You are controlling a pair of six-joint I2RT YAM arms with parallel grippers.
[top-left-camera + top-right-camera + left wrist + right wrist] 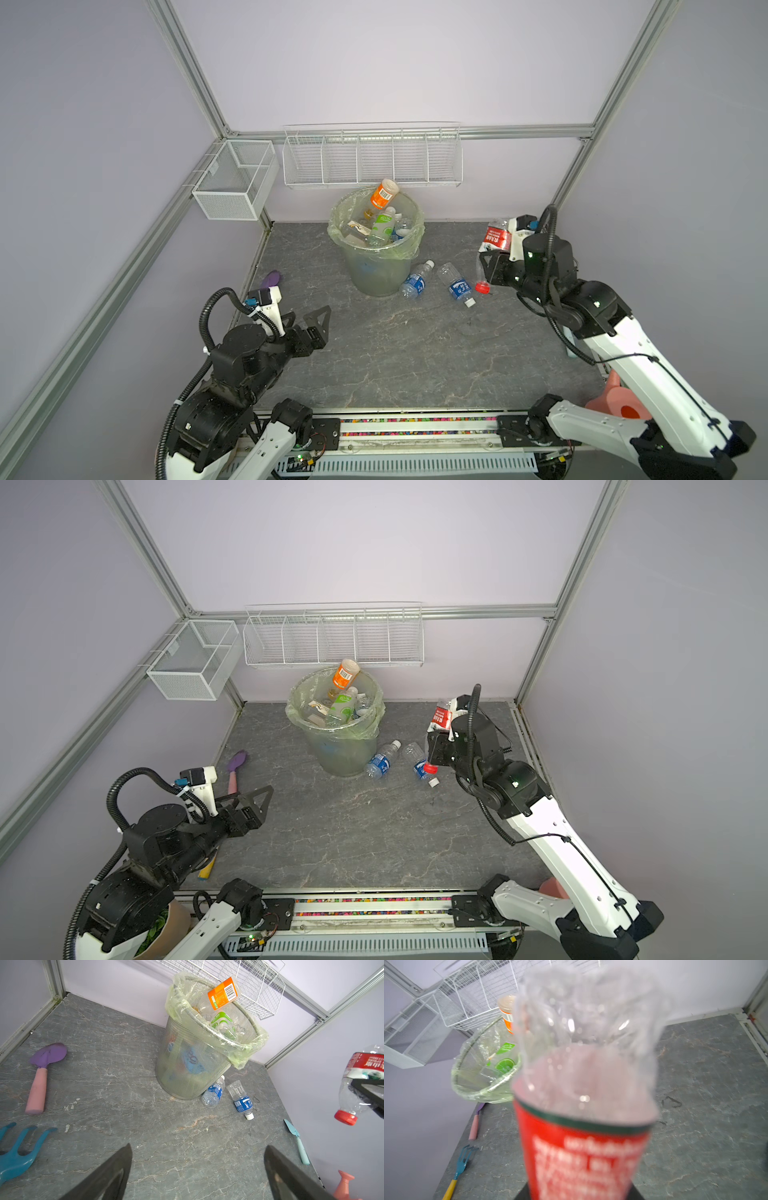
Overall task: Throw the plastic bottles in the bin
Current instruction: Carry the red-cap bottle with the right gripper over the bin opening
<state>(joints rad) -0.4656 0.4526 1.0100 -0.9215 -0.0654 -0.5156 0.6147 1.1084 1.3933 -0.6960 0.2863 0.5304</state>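
Gripping crumpled clear red-labelled plastic bottle [496, 240] aloft, pinched tight in right jaws — with left jaws spread wide, empty.

top views overhead, wrist views low, both facing bin [187, 1059] — right against bottle [581, 1147]

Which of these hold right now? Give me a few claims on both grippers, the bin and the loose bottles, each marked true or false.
1. The right gripper holds a red-labelled bottle off the table. True.
2. The left gripper grips a bottle too. False: it is open and empty.
3. Two blue-labelled bottles lie on the table beside the bin. True.
4. The bin holds nothing yet. False: an orange-labelled bottle pokes above its rim, and others lie inside.
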